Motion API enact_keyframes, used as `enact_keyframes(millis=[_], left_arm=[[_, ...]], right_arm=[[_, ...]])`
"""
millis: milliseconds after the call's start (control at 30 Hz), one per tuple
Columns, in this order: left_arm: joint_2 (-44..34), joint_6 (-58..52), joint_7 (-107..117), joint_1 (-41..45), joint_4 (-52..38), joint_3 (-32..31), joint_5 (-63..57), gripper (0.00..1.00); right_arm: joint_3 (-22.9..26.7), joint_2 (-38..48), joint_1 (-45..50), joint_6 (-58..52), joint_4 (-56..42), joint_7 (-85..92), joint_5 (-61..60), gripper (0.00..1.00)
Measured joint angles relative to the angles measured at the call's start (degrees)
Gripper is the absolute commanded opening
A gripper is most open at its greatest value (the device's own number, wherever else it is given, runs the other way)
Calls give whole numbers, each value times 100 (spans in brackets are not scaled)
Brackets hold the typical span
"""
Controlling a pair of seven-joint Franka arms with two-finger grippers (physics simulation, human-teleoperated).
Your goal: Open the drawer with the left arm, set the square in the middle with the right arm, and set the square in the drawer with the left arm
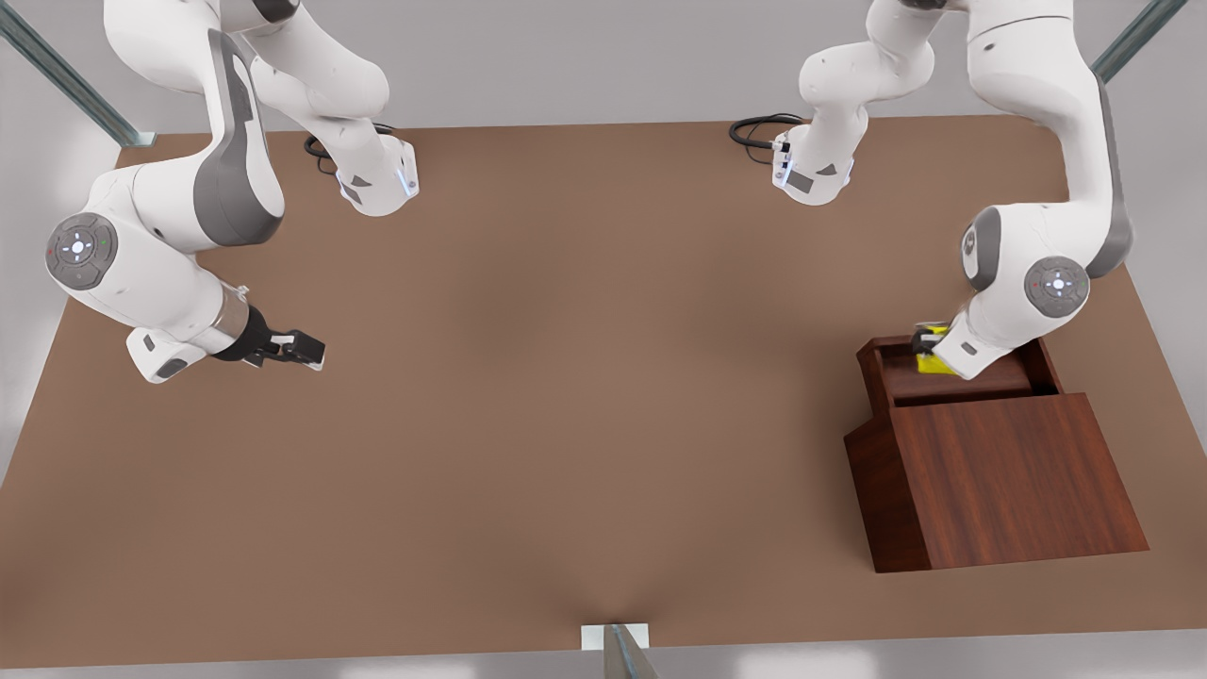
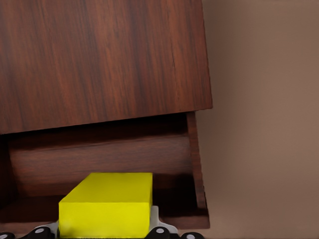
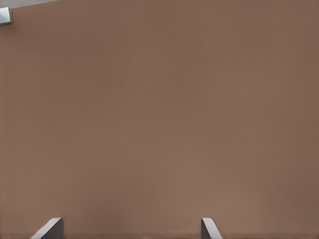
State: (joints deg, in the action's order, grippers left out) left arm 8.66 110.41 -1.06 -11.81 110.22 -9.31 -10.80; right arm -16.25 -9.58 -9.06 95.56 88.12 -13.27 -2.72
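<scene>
Your left gripper (image 1: 929,351) is clamped on the square (image 1: 932,362), over the open drawer (image 1: 952,379). Lower until it rests on the drawer floor, then release (don't drop it). The right gripper (image 1: 300,349) waits, fingers spread and empty, above bare table (image 1: 566,396).

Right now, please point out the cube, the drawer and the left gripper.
cube (image 2: 107,204), left wrist view, its yellow top face.
drawer (image 1: 952,381), front view, its bare wooden floor.
left gripper (image 1: 929,351), front view, at the cube it holds.

Dark grained wood drawer (image 2: 99,159), smooth yellow square (image 2: 107,204) perhaps plastic, on matt brown tabletop (image 1: 566,377).
</scene>
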Motion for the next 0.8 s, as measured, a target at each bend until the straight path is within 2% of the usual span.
enact_keyframes(millis=[200,300,333,367,433,467,533,567,633,700,800], left_arm=[[284,193,31,-505,63,12,-234,75],[374,192,-5,-567,113,196,-153,79],[366,184,-16,-577,114,278,-133,82],[365,191,-17,-566,106,297,-119,100],[295,107,34,-568,67,293,-99,100],[187,-63,81,-565,-126,271,-81,100],[152,-1375,-366,-536,-1272,-235,-63,100],[165,-1992,-1188,-285,-1870,-398,-65,100],[194,-2541,-1345,385,-2690,-382,-63,100],[265,-2610,-1318,772,-2879,-336,-95,100],[311,-2633,-1318,720,-2927,-336,-129,100]], right_arm=[[0,0,0,16,0,0,0,100],[0,0,2,1,4,0,0,100],[0,0,2,14,4,0,0,100],[0,0,-1,16,4,0,0,100],[0,0,0,-2,4,0,0,100],[0,0,1,-2,4,0,0,100],[0,9,-1,-9,2,0,0,100],[0,17,0,-34,4,0,0,100],[0,13,1,-30,3,0,0,100],[0,9,0,-20,12,0,0,100],[0,9,0,-2,21,0,0,100]])
